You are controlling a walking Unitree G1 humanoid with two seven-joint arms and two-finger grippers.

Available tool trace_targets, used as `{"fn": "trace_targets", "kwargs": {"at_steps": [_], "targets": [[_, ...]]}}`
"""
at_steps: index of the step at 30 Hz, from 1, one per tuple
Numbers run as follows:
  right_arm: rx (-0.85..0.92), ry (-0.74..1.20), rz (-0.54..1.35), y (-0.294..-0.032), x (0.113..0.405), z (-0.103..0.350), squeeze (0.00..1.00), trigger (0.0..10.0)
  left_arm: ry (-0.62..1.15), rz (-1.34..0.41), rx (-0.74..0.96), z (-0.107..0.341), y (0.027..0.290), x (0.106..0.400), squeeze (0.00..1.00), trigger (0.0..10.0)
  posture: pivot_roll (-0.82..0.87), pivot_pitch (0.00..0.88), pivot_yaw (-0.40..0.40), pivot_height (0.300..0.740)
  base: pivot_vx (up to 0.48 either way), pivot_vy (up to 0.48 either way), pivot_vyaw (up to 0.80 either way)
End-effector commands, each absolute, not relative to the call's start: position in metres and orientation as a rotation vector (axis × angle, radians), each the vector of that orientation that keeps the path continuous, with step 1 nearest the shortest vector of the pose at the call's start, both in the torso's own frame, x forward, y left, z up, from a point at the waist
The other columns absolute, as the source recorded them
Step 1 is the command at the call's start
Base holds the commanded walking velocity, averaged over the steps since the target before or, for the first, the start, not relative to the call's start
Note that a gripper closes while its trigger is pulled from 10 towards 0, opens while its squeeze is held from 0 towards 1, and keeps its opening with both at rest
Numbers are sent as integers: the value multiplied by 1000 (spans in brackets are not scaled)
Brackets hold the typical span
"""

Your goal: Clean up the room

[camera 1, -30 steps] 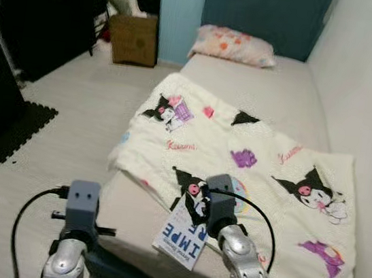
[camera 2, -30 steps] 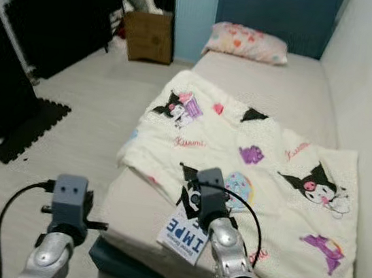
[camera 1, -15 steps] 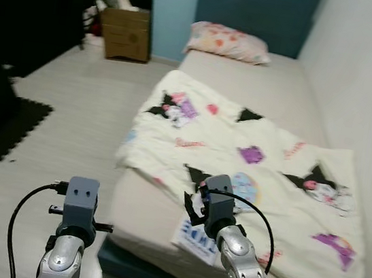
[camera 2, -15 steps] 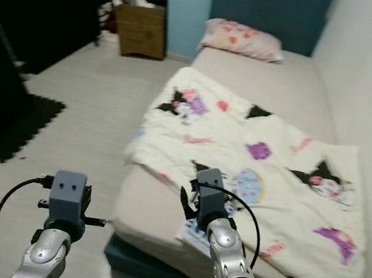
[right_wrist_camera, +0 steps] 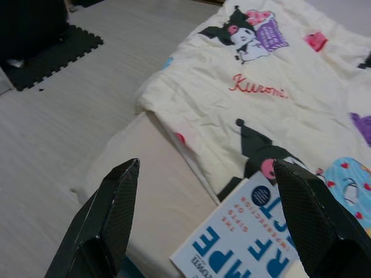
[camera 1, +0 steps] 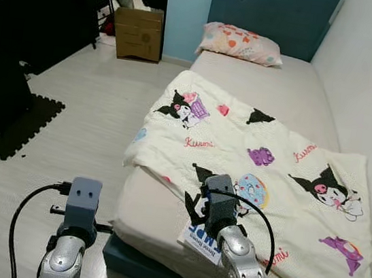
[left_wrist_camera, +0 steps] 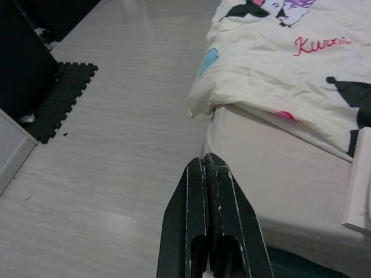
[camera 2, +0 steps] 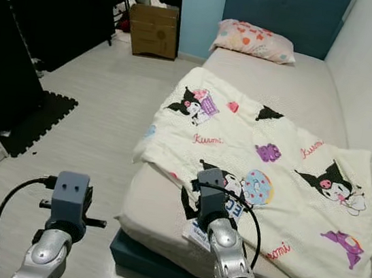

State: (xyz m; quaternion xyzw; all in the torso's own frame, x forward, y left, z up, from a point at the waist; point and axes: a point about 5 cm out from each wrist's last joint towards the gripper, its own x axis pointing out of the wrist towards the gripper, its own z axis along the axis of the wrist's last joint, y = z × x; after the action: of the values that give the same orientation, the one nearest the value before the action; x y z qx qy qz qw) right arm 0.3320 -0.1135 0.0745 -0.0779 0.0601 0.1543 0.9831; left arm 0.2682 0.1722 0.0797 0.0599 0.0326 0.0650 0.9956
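A white book with big blue letters (right_wrist_camera: pixel 249 243) lies on the mattress near the bed's front edge, its far corner against the cream cartoon-print blanket (camera 1: pixel 259 155). My right gripper (right_wrist_camera: pixel 207 168) hovers just above the book, open, its two black fingers (right_wrist_camera: pixel 110 220) spread wide to either side of it with nothing between them. In the left eye view the book (camera 1: pixel 201 241) peeks out from under my right wrist. My left gripper (left_wrist_camera: pixel 207 159) is shut and empty, held over the pale wood floor beside the bed's corner.
The bed (camera 1: pixel 156 210) runs along the white wall on the right, with a patterned pillow (camera 1: pixel 240 43) at its head. A cardboard box (camera 1: pixel 138 33) stands at the far end of the floor. A black foam mat (camera 1: pixel 26 125) and dark furniture (camera 1: pixel 44 17) are on the left.
The whole view has shifted as the camera moved, so the bed sits a little differently in the picture. Less of the book shows under my right wrist. Both grippers have moved a little.
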Motion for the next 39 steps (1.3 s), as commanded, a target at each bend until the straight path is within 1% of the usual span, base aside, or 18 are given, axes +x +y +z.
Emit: {"fn": "trace_targets", "kwargs": {"at_steps": [1, 7, 26, 39], "targets": [[-145, 135, 297, -116, 331, 71, 0, 10000, 83, 132, 134, 75, 173, 267, 0, 10000, -55, 132, -37, 740, 0, 0, 0], [-142, 148, 302, -115, 332, 71, 0, 10000, 115, 132, 136, 71, 173, 267, 0, 10000, -55, 133, -35, 740, 0, 0, 0], [-148, 148, 270, -119, 334, 73, 0, 10000, 122, 131, 138, 70, 173, 268, 0, 10000, -59, 133, -32, 740, 0, 0, 0], [-150, 135, 277, -117, 335, 74, 0, 10000, 82, 147, 158, 76, 175, 270, 0, 10000, -60, 133, -33, 740, 0, 0, 0]]}}
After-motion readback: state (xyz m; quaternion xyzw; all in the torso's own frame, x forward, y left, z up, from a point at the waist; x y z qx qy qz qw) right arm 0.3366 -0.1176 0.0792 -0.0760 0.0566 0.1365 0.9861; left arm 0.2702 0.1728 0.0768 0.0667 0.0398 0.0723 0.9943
